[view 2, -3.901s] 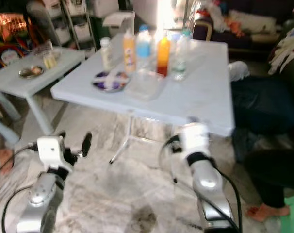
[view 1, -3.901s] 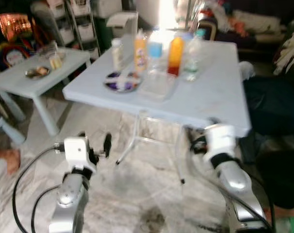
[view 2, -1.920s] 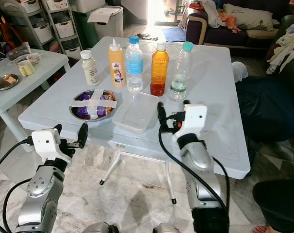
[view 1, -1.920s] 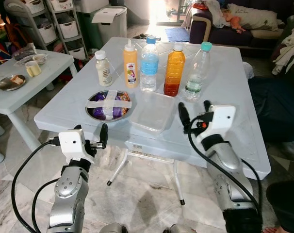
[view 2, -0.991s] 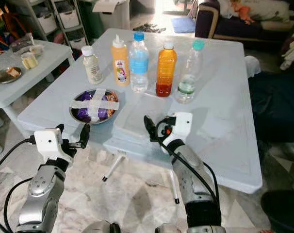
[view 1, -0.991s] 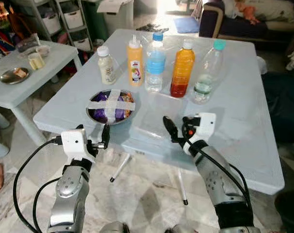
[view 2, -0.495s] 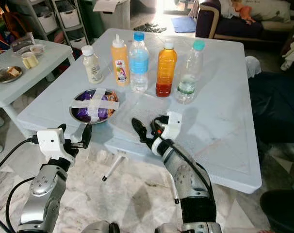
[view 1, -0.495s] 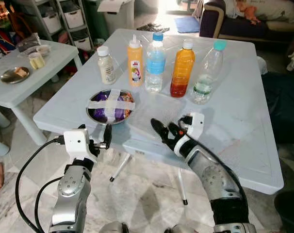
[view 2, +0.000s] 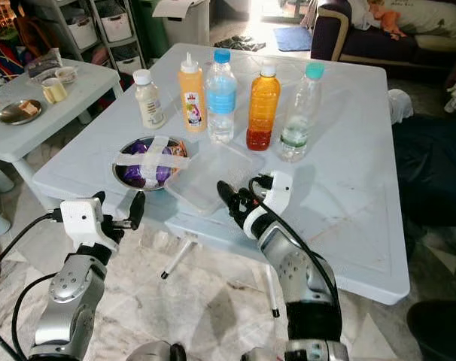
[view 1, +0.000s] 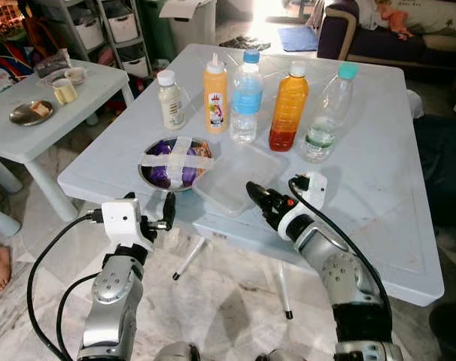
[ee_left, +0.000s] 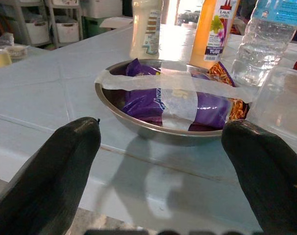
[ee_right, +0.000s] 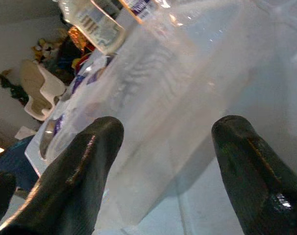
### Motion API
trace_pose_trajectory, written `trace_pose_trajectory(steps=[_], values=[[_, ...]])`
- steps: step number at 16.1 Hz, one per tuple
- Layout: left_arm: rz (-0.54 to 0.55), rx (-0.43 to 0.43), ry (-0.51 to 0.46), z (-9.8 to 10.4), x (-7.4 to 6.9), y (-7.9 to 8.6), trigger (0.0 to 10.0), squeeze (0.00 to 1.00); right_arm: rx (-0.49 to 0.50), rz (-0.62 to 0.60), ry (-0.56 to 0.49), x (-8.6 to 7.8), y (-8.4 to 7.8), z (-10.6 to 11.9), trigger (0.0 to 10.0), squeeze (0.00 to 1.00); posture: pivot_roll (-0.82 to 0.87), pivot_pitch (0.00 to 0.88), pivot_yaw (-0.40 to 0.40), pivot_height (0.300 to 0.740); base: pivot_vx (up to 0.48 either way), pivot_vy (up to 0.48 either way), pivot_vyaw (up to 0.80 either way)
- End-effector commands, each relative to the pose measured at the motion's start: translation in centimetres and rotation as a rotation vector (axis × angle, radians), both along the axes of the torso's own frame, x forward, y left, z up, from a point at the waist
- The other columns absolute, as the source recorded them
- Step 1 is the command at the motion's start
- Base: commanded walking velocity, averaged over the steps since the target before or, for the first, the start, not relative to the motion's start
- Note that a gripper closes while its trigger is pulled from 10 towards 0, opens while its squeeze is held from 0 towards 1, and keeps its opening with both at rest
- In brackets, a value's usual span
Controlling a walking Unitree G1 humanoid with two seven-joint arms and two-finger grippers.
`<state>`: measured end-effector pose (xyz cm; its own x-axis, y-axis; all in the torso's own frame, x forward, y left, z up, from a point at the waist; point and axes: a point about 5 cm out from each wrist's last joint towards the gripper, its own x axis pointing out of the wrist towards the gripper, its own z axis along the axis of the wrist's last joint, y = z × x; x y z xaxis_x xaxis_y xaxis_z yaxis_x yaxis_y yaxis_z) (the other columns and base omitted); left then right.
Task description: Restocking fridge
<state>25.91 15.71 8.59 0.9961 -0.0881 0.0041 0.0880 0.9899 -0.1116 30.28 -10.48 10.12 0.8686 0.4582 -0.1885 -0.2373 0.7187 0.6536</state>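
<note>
Reaching with jaws spread at the clear tub [view 1: 235, 178] on the counter [view 1: 378, 173], the right gripper [view 1: 259, 197] is risking shoving it into the bowl [view 1: 175, 162]; left gripper [view 1: 147, 214], jaws apart, is hovering.

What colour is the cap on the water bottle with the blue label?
Blue, matching its label; the water bottle shows it best in the left eye view.
</note>
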Motion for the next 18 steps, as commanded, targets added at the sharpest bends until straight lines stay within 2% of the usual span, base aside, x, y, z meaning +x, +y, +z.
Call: trace_pose_trajectory(steps=[1, 7, 12, 18], values=[[0.000, 0.013, 0.004, -0.1, 0.0, 0.2, 10.0, 0.00, 0.009, -0.009, 0.006, 0.3, 0.1, 0.2, 0.0, 0.00, -0.06, 0.034, 0.044, 0.740, 0.000, 0.000, 0.00], [-0.005, 0.016, 0.003, 0.0, 0.0, 0.2, 10.0, 0.00, 0.015, -0.007, 0.012, 1.0, 0.2, 0.5, 0.0, 0.00, -0.06, 0.040, 0.048, 0.740, 0.000, 0.000, 0.00], [-0.005, 0.018, 0.007, -0.1, 0.0, 0.1, 10.0, 0.00, -0.054, -0.069, -0.043, 1.6, -1.7, 1.6, 0.0, 0.00, -0.06, 0.040, 0.045, 0.740, 0.000, 0.000, 0.00], [-0.008, 0.022, 0.016, -0.4, 0.2, 0.0, 10.0, 0.00, -0.144, -0.084, -0.048, 0.9, -4.6, 1.2, 0.0, 0.00, -0.07, 0.039, 0.046, 0.740, 0.000, 0.000, 0.00]])
